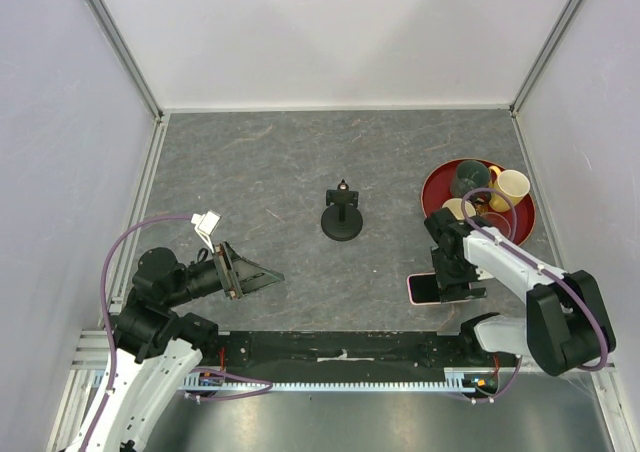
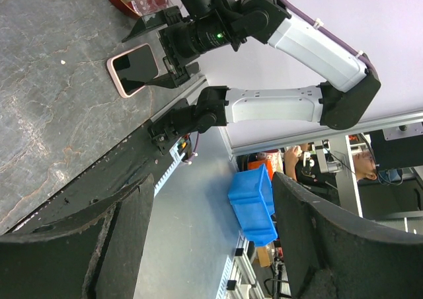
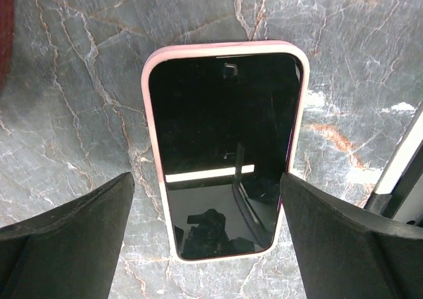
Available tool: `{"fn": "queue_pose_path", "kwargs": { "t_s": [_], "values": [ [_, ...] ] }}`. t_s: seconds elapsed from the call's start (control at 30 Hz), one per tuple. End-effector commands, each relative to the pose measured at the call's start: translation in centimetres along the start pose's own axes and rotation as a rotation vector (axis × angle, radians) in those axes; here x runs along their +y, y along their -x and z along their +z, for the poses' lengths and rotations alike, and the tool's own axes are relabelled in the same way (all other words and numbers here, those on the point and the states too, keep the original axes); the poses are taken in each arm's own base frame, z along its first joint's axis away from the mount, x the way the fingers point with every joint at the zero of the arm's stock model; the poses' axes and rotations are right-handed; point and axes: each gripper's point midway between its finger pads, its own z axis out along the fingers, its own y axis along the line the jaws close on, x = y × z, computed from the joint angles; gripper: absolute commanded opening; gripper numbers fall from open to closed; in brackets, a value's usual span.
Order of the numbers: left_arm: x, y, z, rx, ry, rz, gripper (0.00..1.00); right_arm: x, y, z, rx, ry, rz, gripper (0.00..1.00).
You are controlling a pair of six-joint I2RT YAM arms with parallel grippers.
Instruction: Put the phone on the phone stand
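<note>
Phone (image 1: 421, 289): the top view shows only its left end; the rest lies under the right gripper (image 1: 453, 278). Red tray (image 1: 430, 175): near rim hidden behind the right arm; cut off by the top edge in the left wrist view. Phone stand (image 1: 342, 217): cradle too small to make out.

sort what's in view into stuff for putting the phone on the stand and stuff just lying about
For the job:
- phone, flat on the table, screen up
- phone stand, upright mid-table
- right hand, open over the phone

Just lying about:
- red tray holding cups
- blue bin, off the table
</note>
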Motion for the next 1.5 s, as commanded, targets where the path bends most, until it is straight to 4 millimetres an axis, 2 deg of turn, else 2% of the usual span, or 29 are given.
{"fn": "queue_pose_path", "kwargs": {
  "t_s": [0.0,0.23,0.33,0.6,0.87,1.07,1.1,1.17,1.27,1.3,1.33,1.4,1.43,1.47],
  "values": [
    [-1.1,0.1,-0.2,0.003,-0.042,0.047,0.78,0.1,-0.4,0.0,0.012,-0.021,-0.053,0.98],
    [-0.3,-0.1,0.1,0.016,-0.032,0.037,0.78,0.6,1.1,-2.4,-0.024,0.038,-0.083,0.98],
    [-0.5,0.1,0.1,0.009,-0.033,0.04,0.78,0.2,1.4,-2.6,-0.025,0.05,-0.065,0.98],
    [-0.4,0.1,0.4,0.021,-0.036,0.038,0.78,-1.7,0.5,-0.6,0.009,-0.017,-0.064,0.98],
    [-0.4,0.1,0.3,0.016,-0.04,0.05,0.78,-1.6,0.0,1.3,0.023,-0.012,-0.039,0.98],
    [-0.5,-0.1,0.4,0.032,-0.045,0.04,0.78,-1.2,-0.1,1.7,0.034,0.005,-0.021,0.98],
    [-0.8,0.0,0.2,0.026,-0.049,0.047,0.78,-1.0,-0.1,1.7,0.033,0.014,-0.019,0.91],
    [-1.0,0.1,0.1,0.019,-0.046,0.053,0.78,-1.3,-0.1,2.2,0.031,0.013,-0.015,0.85],
    [-0.9,0.1,0.1,0.016,-0.047,0.053,0.78,-1.6,-0.2,3.0,0.037,0.03,0.003,0.45],
    [-0.8,0.1,0.2,0.014,-0.047,0.056,0.78,-1.5,-0.4,3.1,0.047,0.044,0.007,0.27],
    [-0.7,0.2,0.2,0.013,-0.043,0.055,0.78,-2.1,-0.9,3.4,0.075,0.034,0.005,0.2],
    [-0.6,0.0,0.3,0.024,-0.042,0.046,0.78,-1.8,-1.4,2.9,0.112,0.063,-0.003,0.04],
    [-0.7,0.0,0.2,0.028,-0.046,0.046,0.78,-1.5,-1.7,2.4,0.13,0.077,-0.007,0.0],
    [-0.8,0.0,0.2,0.026,-0.049,0.046,0.78,-0.9,-1.9,1.7,0.15,0.099,-0.012,0.0]
  ]
}}
